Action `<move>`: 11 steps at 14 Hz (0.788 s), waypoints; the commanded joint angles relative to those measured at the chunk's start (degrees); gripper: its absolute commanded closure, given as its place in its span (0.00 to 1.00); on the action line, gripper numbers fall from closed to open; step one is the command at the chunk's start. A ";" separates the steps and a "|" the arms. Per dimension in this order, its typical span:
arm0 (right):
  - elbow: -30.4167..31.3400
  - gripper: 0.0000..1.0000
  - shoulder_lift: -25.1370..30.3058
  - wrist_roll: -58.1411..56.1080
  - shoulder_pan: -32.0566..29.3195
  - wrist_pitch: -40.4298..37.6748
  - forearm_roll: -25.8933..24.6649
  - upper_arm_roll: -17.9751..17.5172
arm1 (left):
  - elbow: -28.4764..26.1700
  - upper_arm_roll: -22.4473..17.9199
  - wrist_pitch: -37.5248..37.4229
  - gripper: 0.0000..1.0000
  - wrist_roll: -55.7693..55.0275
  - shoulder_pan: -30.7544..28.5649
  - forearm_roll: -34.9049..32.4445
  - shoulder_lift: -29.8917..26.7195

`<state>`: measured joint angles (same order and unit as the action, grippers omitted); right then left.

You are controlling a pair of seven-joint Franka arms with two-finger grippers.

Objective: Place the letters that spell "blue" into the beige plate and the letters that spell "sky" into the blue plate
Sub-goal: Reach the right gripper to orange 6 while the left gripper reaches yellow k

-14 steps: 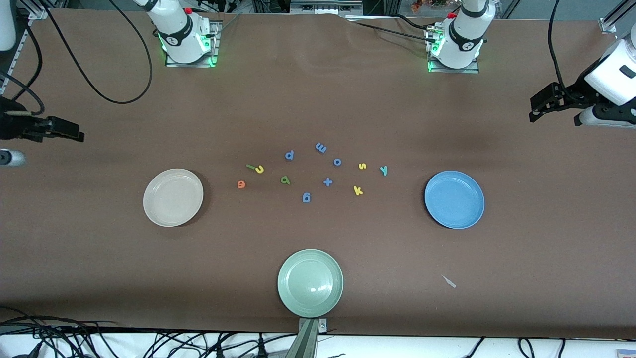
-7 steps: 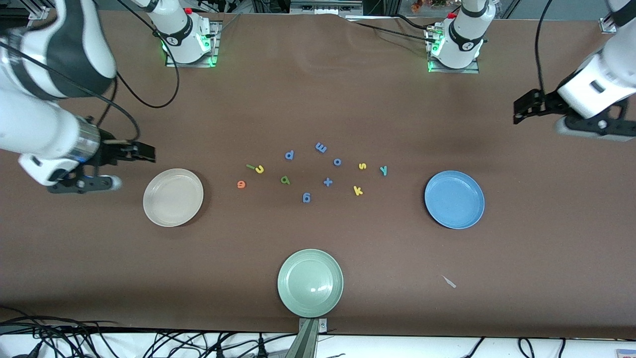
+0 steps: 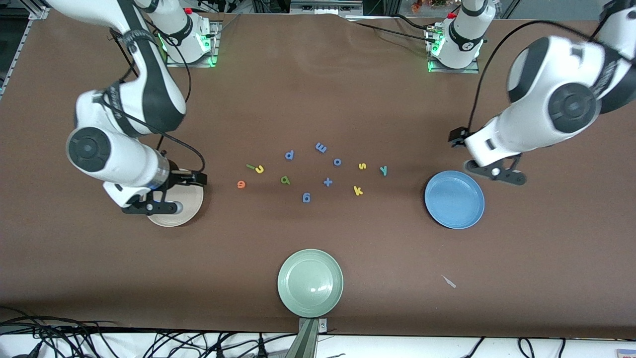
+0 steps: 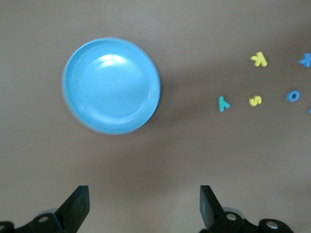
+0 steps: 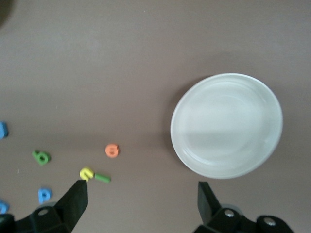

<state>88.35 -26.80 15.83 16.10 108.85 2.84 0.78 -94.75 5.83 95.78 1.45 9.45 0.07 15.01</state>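
1. A matte brown cloth covers the worktop [image 3: 318,89] from edge to edge, with a slight ripple near its top edge.
2. Aluminium frame rails [image 3: 610,25] stand at the upper corners.
3. Black cables [image 3: 149,343] tangle over a white floor strip along the lower edge.
4. A metal bracket [image 3: 309,340] juts up at the middle of the near edge.
5. Light is even and soft, casting faint shadows.

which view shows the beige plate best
The right wrist view: the whole beige plate shows there, unobstructed and empty. In the front view the right arm's claw hangs over it and hides much of it, leaving only its right and lower parts visible. The left wrist view does not show it.
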 commanded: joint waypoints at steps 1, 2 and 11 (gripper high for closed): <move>1.82 0.00 -2.28 1.83 1.29 6.01 1.12 0.36 | 3.69 -0.20 3.26 0.00 -1.26 2.41 0.36 6.42; 1.82 0.00 -3.51 3.14 1.65 7.77 1.12 0.36 | 3.78 -0.20 5.54 0.00 -2.40 2.76 2.28 8.18; 14.03 0.00 -7.39 10.96 4.11 28.41 1.12 -1.74 | 2.11 -0.29 24.26 0.00 -27.33 13.39 2.30 20.58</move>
<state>97.49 -35.39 24.13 19.85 131.89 3.10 0.07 -93.90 6.14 117.80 -19.56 20.72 2.45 33.23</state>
